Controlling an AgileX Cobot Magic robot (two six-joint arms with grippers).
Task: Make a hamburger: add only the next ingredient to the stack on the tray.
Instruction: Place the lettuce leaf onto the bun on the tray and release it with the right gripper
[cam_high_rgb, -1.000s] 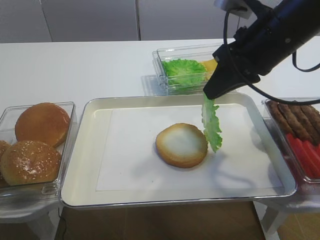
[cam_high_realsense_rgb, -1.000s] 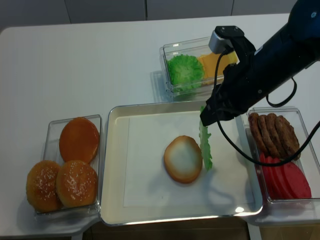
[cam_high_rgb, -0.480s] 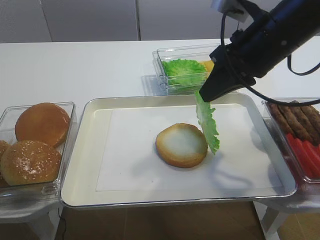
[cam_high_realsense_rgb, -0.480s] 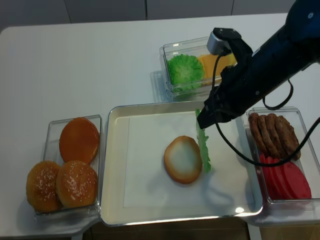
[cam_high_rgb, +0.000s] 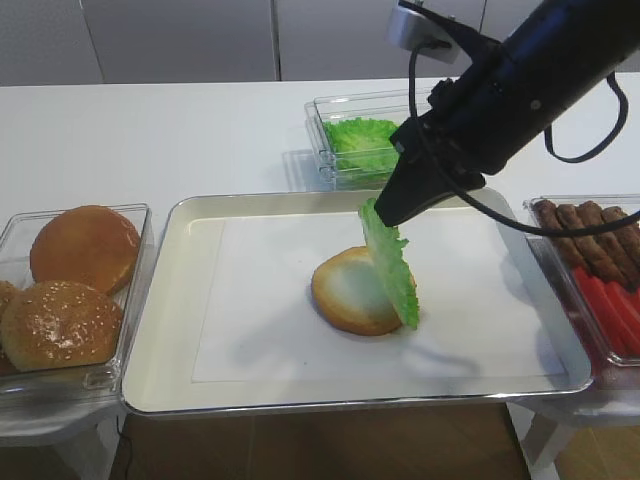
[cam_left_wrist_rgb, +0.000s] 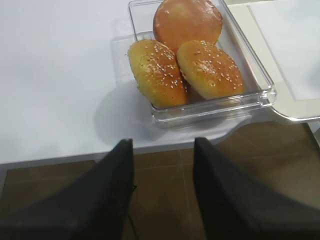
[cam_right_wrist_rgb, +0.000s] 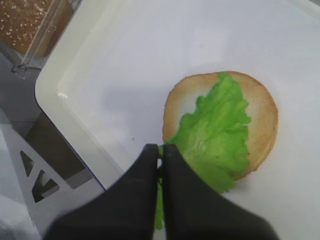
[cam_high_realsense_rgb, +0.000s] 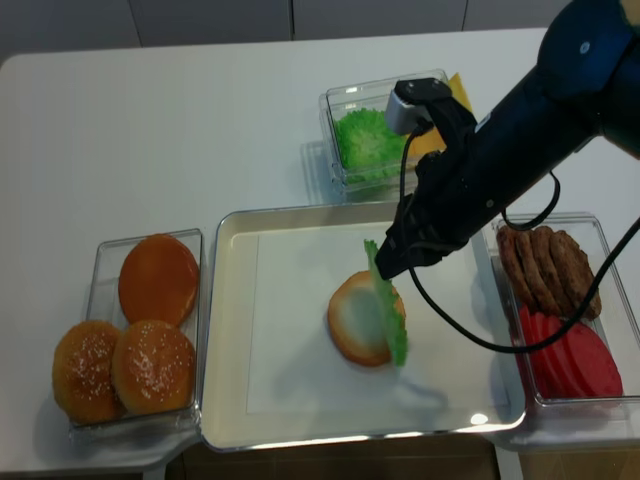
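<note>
My right gripper (cam_high_rgb: 372, 212) (cam_high_realsense_rgb: 378, 268) is shut on the edge of the green ruffled lettuce leaf (cam_high_rgb: 390, 265) (cam_right_wrist_rgb: 215, 130). The leaf hangs down at a slant over the right half of the bun bottom (cam_high_rgb: 340, 290) (cam_high_realsense_rgb: 348, 320), and its lower end reaches the bun's right rim. The wrist view shows the fingertips (cam_right_wrist_rgb: 161, 149) pinching the leaf with the bun (cam_right_wrist_rgb: 260, 107) beneath it. The bun lies mid-tray on the white liner of the silver tray (cam_high_rgb: 180, 300) (cam_high_realsense_rgb: 230, 330). My left gripper (cam_left_wrist_rgb: 162, 142) is open and empty, off the table's front edge.
A clear tub of domed bun tops (cam_high_rgb: 70, 290) (cam_left_wrist_rgb: 200, 60) stands left of the tray. Behind the tray is a tub with more lettuce and cheese (cam_high_rgb: 365, 140). A tub of patties and red slices (cam_high_rgb: 600, 270) sits at the right.
My right gripper has carried the lettuce leftward, from beside the bun's right edge to over the bun. The left gripper has not moved.
</note>
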